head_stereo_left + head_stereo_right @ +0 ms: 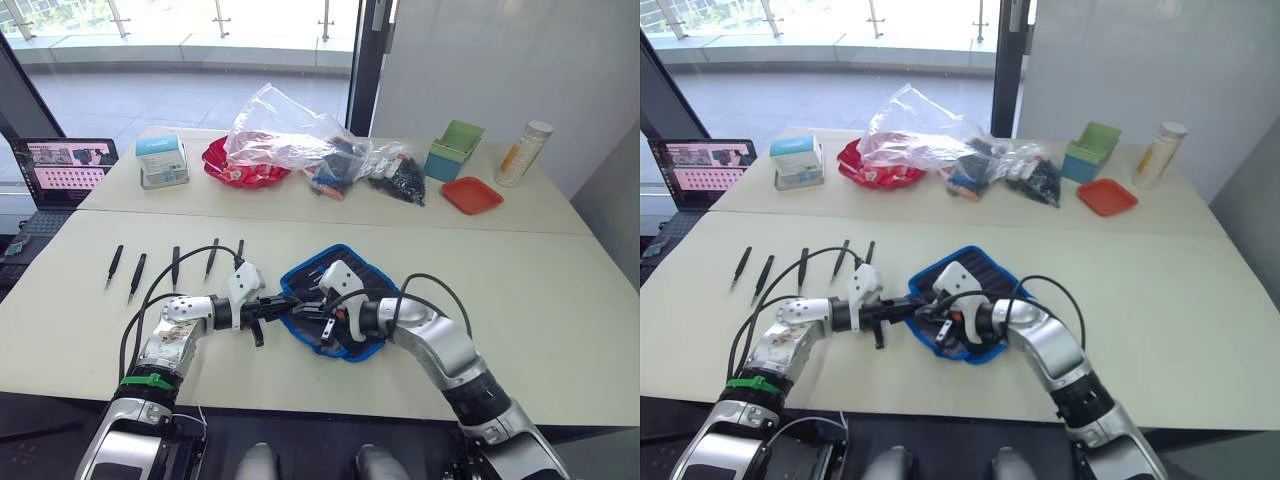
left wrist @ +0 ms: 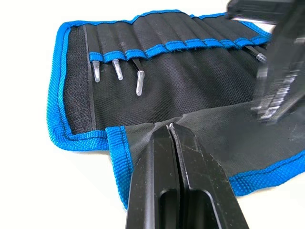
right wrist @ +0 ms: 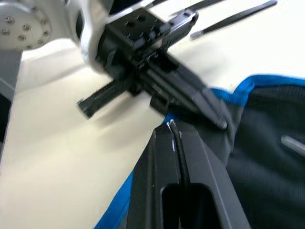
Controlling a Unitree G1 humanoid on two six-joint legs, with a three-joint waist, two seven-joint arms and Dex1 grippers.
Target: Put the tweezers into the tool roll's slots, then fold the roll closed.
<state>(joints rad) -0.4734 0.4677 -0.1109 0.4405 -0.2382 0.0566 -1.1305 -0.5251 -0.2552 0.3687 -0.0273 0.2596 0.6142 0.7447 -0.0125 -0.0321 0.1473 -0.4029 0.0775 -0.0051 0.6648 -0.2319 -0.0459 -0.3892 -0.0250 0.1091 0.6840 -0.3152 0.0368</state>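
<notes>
Tool roll point(image 2: 181, 90), black, blue-edged, lying open

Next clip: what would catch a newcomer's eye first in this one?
The flat black fabric tool roll with bright blue edging lies open at the table's near middle, both hands meeting on it. The left hand is shut on its edge; the right hand is shut beside it. Five slim black tweezers lie in a row on the robot's left.

Silver-grey arms, black cables looping over both; white housings behind the black-fingered left gripper point(image 1: 283, 307) and right gripper point(image 1: 318, 312) — a green band at lower left.
</notes>
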